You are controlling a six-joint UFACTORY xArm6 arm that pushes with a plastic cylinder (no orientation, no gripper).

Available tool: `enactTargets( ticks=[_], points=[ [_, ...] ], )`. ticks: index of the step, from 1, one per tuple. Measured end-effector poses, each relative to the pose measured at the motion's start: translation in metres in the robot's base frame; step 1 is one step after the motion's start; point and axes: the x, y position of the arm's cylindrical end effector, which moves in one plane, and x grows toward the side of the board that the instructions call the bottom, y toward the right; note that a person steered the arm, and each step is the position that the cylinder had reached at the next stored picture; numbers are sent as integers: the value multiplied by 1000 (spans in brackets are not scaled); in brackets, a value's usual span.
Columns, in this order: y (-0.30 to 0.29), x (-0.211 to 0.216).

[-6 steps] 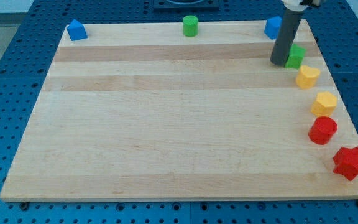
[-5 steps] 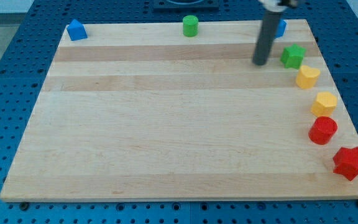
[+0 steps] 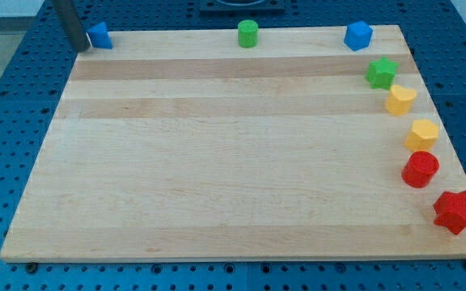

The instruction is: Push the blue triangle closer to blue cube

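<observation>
The blue triangle [image 3: 99, 36] sits at the top left corner of the wooden board [image 3: 233, 162]. The blue cube [image 3: 358, 35] sits at the top right corner. My tip [image 3: 77, 46] is just left of the blue triangle, at the board's left edge, touching or nearly touching it; I cannot tell which. The rod rises out of the view's top.
A green cylinder [image 3: 248, 33] stands at the top middle, between the two blue blocks. Down the right edge lie a green star [image 3: 381, 73], a yellow heart [image 3: 400, 99], a yellow hexagon [image 3: 421, 133], a red cylinder [image 3: 420, 169] and a red star [image 3: 456, 211].
My rod has swept from beside the green star at the top right across to the top left corner, left of the blue triangle. The blue triangle has turned and shifted slightly; no other block has visibly moved.
</observation>
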Motion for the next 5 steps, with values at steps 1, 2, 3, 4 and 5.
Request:
enactTargets(
  ticks=[1, 2, 3, 4, 5],
  points=[
    [0, 0],
    [-1, -20],
    [0, -36],
    [2, -23],
    [60, -1]
  ],
)
